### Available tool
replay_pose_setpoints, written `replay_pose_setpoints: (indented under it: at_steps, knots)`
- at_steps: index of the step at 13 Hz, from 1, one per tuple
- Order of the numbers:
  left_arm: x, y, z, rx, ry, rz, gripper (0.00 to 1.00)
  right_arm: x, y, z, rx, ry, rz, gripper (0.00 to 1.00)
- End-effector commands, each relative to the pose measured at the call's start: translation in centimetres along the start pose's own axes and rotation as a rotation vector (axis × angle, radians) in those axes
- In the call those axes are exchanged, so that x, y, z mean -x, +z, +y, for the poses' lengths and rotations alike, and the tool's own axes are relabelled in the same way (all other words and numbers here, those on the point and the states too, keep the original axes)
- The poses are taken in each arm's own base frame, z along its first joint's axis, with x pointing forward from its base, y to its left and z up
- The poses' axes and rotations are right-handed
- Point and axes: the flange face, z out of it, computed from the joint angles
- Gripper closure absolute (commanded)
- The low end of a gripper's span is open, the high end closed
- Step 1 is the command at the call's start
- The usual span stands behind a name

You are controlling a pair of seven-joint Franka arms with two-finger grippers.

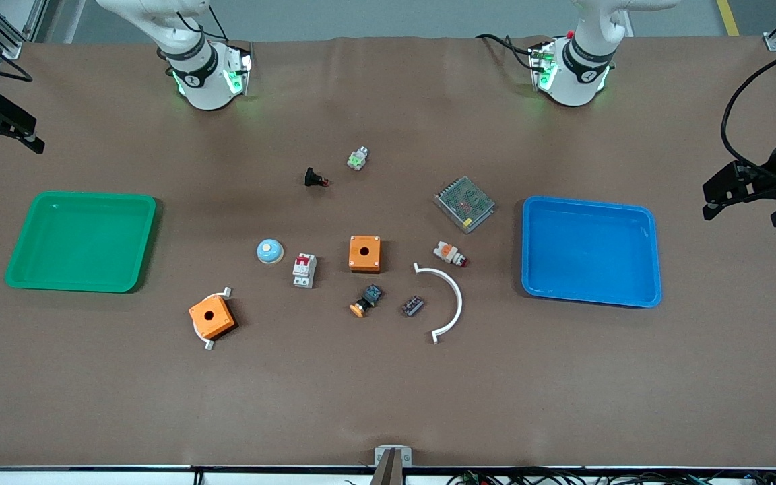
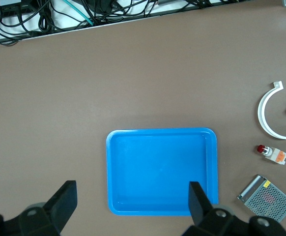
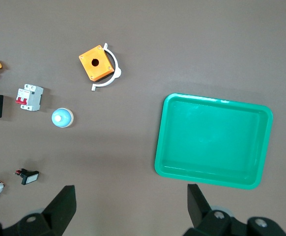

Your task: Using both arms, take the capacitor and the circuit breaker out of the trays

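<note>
White-grey with a red lever, the breaker [image 1: 304,270] lies at the front view's centre, between the blue dome [image 1: 269,251] and an orange box [image 1: 365,253]; the dark capacitor [image 1: 413,306] sits lower, just inside the white arc [image 1: 447,302]. Both arms wait at the frame's edges: the left gripper [image 2: 133,206] is spread wide and holds nothing over the blue tray [image 1: 651,222], and the right gripper [image 3: 130,209] is equally wide and unladen near the green tray [image 1: 149,209].
</note>
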Motion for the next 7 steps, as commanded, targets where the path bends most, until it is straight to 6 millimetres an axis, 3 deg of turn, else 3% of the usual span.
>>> replay_pose_setpoints:
  at_steps: [1,7]
  knots:
    - [-0.23,-0.55,-0.23,0.017,0.008,-0.004,0.0,0.63,-0.42,-0.12,-0.015,-0.005,0.009,0.0]
    - [-0.21,-0.47,-0.23,0.017,0.01,-0.005,0.0,0.34,-0.61,-0.19,-0.011,-0.012,0.012,0.0]
